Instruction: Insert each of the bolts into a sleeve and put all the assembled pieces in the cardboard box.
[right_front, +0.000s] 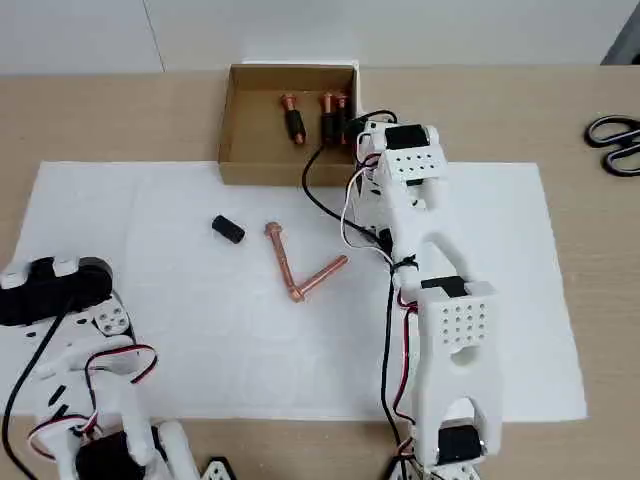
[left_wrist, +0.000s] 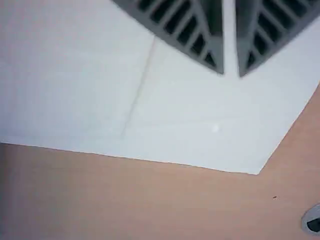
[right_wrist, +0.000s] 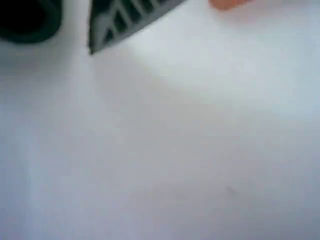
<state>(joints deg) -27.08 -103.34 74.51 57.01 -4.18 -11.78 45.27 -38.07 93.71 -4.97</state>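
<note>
A black sleeve (right_front: 228, 228) lies on the white paper (right_front: 180, 340), left of two bare copper bolts (right_front: 282, 260) (right_front: 322, 277) whose ends meet in a V. The cardboard box (right_front: 232, 120) at the back holds several bolts (right_front: 294, 116) set in sleeves. My right arm (right_front: 410, 190) stretches up the paper's right part to just short of the box. Its gripper (right_wrist: 100, 42) hangs low over paper, with a dark shape (right_wrist: 27, 20) and an orange blur (right_wrist: 227, 4) at the edge. My left gripper (left_wrist: 231, 74) is shut and empty above the paper's corner (left_wrist: 255, 172).
Scissors (right_front: 615, 143) lie on the wooden table (right_front: 100, 110) at the far right. Black and white cables (right_front: 350, 215) trail from the right arm beside the box. The left arm (right_front: 60, 295) sits at the paper's near left corner.
</note>
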